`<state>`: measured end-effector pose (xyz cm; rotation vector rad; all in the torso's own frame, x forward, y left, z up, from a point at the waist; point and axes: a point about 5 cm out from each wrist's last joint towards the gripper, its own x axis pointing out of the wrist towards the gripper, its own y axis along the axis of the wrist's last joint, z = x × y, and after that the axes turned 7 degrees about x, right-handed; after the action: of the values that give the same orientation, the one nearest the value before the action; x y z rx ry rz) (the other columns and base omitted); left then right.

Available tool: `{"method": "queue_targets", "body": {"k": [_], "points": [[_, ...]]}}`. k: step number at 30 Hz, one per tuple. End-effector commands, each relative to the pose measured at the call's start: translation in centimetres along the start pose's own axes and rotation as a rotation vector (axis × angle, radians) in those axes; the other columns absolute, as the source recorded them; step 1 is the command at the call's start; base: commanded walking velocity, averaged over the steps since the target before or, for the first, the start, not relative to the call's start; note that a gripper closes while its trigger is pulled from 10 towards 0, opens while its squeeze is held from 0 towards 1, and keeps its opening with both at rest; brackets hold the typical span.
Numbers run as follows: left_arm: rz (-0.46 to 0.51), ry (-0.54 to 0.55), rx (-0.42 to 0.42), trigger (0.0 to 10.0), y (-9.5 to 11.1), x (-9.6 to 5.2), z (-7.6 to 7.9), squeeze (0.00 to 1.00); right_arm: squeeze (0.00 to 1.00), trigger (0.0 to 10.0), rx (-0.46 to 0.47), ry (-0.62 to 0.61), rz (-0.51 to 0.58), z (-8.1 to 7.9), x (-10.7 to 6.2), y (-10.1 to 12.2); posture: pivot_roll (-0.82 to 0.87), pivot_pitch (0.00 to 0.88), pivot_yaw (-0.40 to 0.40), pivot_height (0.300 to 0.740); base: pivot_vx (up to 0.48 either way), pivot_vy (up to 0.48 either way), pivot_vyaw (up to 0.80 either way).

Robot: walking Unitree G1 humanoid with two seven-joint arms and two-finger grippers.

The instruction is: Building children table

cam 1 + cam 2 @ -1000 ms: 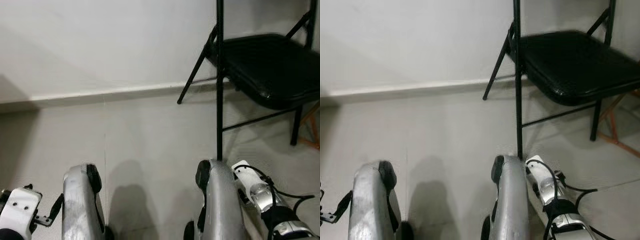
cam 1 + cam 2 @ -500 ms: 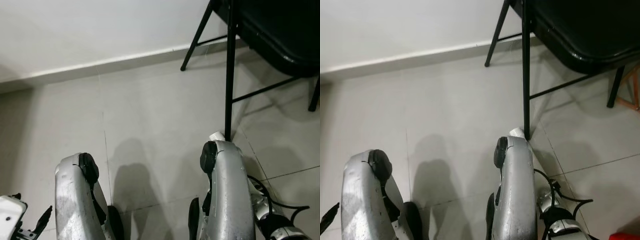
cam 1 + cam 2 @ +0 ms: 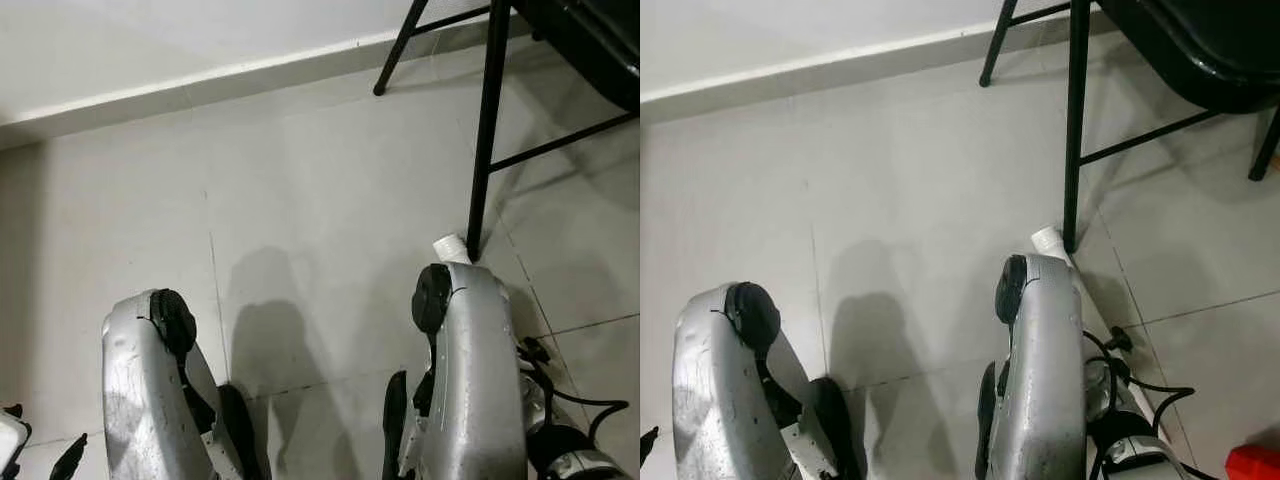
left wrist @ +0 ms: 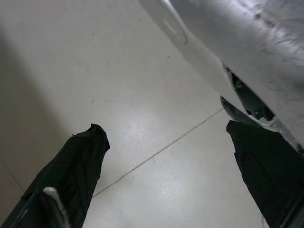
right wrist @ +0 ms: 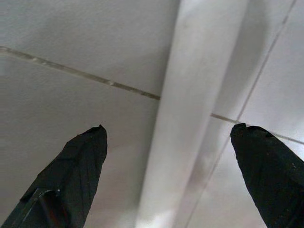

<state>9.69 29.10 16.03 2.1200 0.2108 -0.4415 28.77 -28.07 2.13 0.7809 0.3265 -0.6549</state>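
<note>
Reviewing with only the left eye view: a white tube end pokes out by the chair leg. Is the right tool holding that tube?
Observer: No. The right tool is open, with one finger on each side of the white tube, which lies on the floor.
Operator: And the left tool?
Observer: The left tool is open too, with only floor tile between its fingers.
Operator: Anything else near the tube?
Observer: A red thing sits on the floor at the robot's right. What it is cannot be told.
</note>
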Motion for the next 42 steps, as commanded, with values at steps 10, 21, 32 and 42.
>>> {"method": "queue_targets", "body": {"k": [10,21,32,42], "points": [[-0.112,-0.028,-0.003,10.0,-1.3,-2.0,-0.6,0.00,0.00,10.0,0.041,-0.132,-0.109,0.5,-0.2,-3.2,0.09,0.578,0.085,0.300,0.000,0.000,0.00],[-0.121,-0.029,0.009,10.0,-0.8,-2.7,-1.4,0.00,0.00,10.0,0.142,-0.064,-0.151,-1.1,-0.4,-3.4,0.15,0.578,0.105,0.300,0.000,0.000,0.00],[-0.129,-0.031,0.019,10.0,-0.2,-3.6,-1.9,0.00,0.00,10.0,0.007,0.179,-0.221,-3.6,-0.9,-4.3,0.18,0.599,0.114,0.300,0.000,0.000,0.00],[-0.143,-0.030,0.023,10.0,0.3,-4.5,-2.3,0.00,0.00,10.0,0.017,0.246,-0.268,-4.2,-1.2,-4.8,0.22,0.615,0.125,0.300,0.000,0.000,0.00]]}}
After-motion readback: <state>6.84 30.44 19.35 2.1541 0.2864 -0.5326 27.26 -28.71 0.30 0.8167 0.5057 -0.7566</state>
